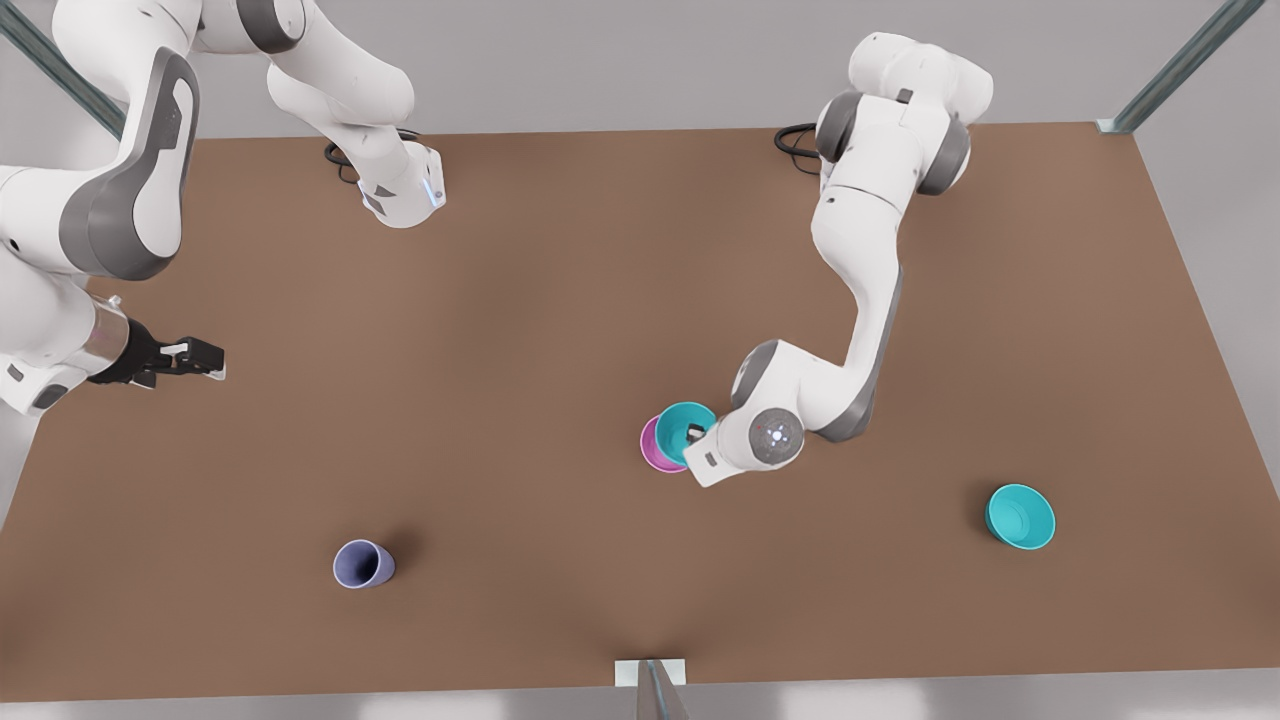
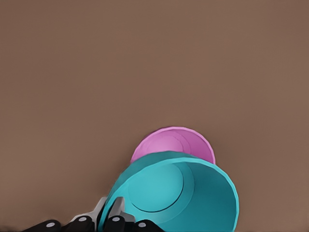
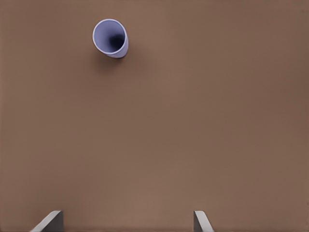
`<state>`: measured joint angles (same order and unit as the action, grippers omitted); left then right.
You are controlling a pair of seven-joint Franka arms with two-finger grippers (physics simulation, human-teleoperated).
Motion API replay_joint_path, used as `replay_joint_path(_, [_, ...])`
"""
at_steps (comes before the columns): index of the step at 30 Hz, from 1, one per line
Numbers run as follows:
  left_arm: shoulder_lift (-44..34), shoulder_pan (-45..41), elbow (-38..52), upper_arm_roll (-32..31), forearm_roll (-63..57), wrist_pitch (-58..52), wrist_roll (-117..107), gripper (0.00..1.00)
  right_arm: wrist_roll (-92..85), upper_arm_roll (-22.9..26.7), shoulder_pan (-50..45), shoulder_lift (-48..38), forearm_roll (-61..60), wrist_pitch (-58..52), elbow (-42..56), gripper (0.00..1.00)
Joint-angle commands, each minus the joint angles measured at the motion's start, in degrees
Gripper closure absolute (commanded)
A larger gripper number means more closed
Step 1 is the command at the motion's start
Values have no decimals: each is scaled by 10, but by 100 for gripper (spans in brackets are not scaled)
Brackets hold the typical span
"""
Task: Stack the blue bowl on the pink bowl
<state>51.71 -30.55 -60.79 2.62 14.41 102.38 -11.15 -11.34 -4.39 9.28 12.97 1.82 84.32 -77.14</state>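
Look at the brown table (image 1: 560, 300) in the front view: matte, flat and evenly coloured, with few things on it. At about 8 o'clock from the table's middle you have a periwinkle cup (image 1: 362, 564), taller and narrower than the bowls, smooth-walled, with its mouth open toward the camera; the right wrist view shows it (image 3: 111, 38) as well, alone on bare board. At about 4 o'clock, well apart from everything else, a second turquoise bowl (image 1: 1020, 516) sits by itself. Nothing lies between these and the working spot just right of centre. There your left gripper (image 1: 694, 434) is clamped on the rim of the blue bowl (image 1: 686, 430), one finger (image 2: 116, 212) inside the wall and the other outside it in the left wrist view. That bowl (image 2: 176, 193) is round, plain and glossy teal plastic, held tilted. It overlaps the pink bowl (image 1: 653, 447), whose smooth magenta rim (image 2: 169, 142) peeks out behind it; you cannot tell whether the two are touching. Your right gripper (image 1: 205, 358) waits out at 9 o'clock, above the table's edge, its two fingertips (image 3: 48, 222) standing wide apart, holding nothing.
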Motion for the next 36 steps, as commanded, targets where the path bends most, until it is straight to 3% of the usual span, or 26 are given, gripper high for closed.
replay_joint_path(1, [8,-1,4,-4,10,-27,-348,79,-24,1,-1,0,0,0,1,0])
replay_joint_path(19, [41,-12,14,-15,11,17,-346,79,-24,0,-1,1,1,0,1,0])
replay_joint_path(20, [40,-9,13,-16,11,16,-341,36,-24,0,-1,1,2,0,1,0])
replay_joint_path(21, [37,-6,13,-15,11,7,-320,0,-24,0,-1,1,2,0,1,0])
replay_joint_path(24, [-5,29,11,-14,-9,-104,-259,0,-24,0,-1,1,2,0,1,0])
replay_joint_path(26, [-79,58,13,-13,-63,-254,-244,0,-24,0,-1,1,2,0,1,0])
replay_joint_path(28, [-135,79,13,-11,-82,-333,-232,0,-24,0,-1,1,2,0,1,0])
replay_joint_path(29, [-176,114,13,-10,-95,-382,-110,0,-24,0,-1,1,2,0,1,0])
replay_joint_path(31, [-241,145,14,-9,-168,-410,73,0,-24,0,-1,1,3,0,1,0])
replay_joint_path(33, [-367,159,-131,-10,-163,-293,86,0,-24,0,-1,1,3,0,1,0])
replay_joint_path(36, [-373,162,-131,-10,-153,-296,86,0,-24,0,-1,2,3,0,4,0])
